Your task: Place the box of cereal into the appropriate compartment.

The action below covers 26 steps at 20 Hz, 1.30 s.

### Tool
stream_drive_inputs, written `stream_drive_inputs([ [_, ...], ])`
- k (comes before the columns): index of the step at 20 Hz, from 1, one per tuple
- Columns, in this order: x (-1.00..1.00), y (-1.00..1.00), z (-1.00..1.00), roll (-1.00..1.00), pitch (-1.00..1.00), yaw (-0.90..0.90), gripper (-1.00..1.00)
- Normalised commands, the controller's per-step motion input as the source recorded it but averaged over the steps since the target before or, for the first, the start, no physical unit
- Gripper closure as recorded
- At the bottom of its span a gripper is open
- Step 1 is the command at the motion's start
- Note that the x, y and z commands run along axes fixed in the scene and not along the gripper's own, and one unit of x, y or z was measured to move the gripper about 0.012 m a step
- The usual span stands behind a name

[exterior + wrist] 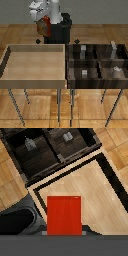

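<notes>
We have the cereal box (65, 216) nearest the wrist camera: a flat red rectangle, long axis running straight out from the gripper (65, 232). The jaws are clamped on its near end, so the box hangs directly below them.

In the exterior view, the gripper (44, 24) is high at about 11 o'clock from scene centre, well above and behind the bins, with the box (44, 25) a small red patch under the white wrist. Box is airborne, in no bin yet.

Below the box in the wrist view lies the light bin (85, 183), its pale floor bare. In the exterior view this light bin (35, 62) is at 9 o'clock.

Farther off is the dark bin (55, 148), split into compartments, small grey blocks (30, 143) in two of them. In the exterior view the dark bin (97, 64) is at 3 o'clock.

We judge the carry under way: the box must travel towards the exterior view's right and down into a dark compartment. Which cell, we cannot tell.
</notes>
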Motion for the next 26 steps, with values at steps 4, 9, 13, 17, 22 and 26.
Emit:
stream_drive_inputs([
  [4, 0.00, 0.75, 0.00, 0.00, 0.00, 0.00, 1.00],
  [9, 0.00, 1.00, 0.00, 0.00, 0.00, 0.00, 1.00],
  [13, 0.00, 1.00, 0.00, 0.00, 0.00, 0.00, 1.00],
  [17, 0.00, 1.00, 0.00, 0.00, 0.00, 0.00, 1.00],
  [22, 0.00, 1.00, 0.00, 0.00, 0.00, 0.00, 1.00],
  [26, 0.00, 1.00, 0.00, 0.00, 0.00, 0.00, 1.00],
])
